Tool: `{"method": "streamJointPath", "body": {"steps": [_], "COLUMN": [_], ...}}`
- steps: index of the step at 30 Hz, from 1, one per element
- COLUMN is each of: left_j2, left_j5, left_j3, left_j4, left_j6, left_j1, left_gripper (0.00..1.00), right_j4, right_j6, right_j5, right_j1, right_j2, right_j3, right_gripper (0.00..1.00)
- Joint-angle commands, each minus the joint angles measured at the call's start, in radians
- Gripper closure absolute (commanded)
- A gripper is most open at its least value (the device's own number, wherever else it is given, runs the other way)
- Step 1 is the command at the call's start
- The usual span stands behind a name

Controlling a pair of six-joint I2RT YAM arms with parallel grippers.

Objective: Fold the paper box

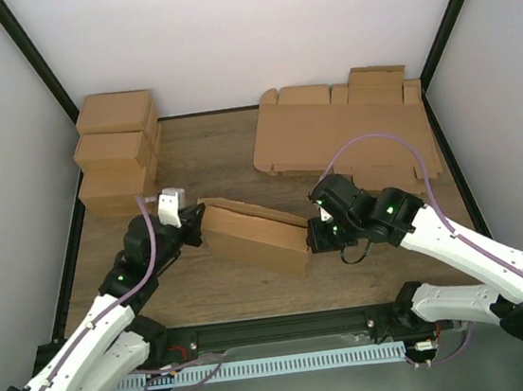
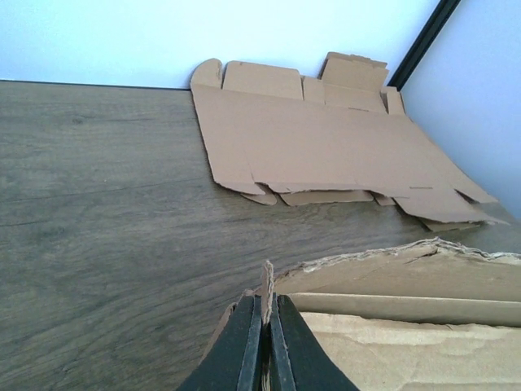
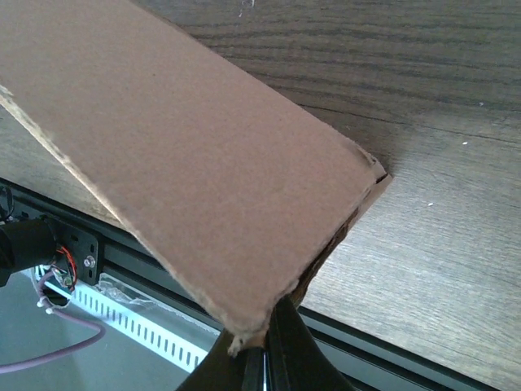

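Note:
The paper box [image 1: 252,235], a brown cardboard piece partly folded up, is held up above the middle of the table between both arms. My left gripper [image 1: 202,225] is at its left end. In the left wrist view that gripper [image 2: 266,301] is shut on a thin upright cardboard edge of the box [image 2: 407,305]. My right gripper [image 1: 311,238] is at the box's right end. In the right wrist view this gripper [image 3: 264,346] pinches the lower corner of a broad tilted panel of the box [image 3: 179,163].
A thin layer of flat cardboard blanks [image 1: 340,138] lies at the back right and also shows in the left wrist view [image 2: 326,138]. Several folded brown boxes [image 1: 119,160] are stacked at the back left. A black rail [image 1: 288,331] runs along the table's near edge.

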Motion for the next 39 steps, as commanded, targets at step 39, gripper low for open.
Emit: {"method": "streamJointPath", "body": {"steps": [39], "left_j2": [-0.185], "left_j5": [-0.162], "left_j3": [-0.112], "left_j4": [-0.042], "left_j6": [-0.163], "left_j1": [-0.064], "left_gripper": [0.96], "right_j4": [0.212], "right_j6": [-0.364], "right_j5": [0.293], "right_j1": [-0.05], "right_j2": [0.159], "right_j3": [0.072], "right_gripper": [0.79]}}
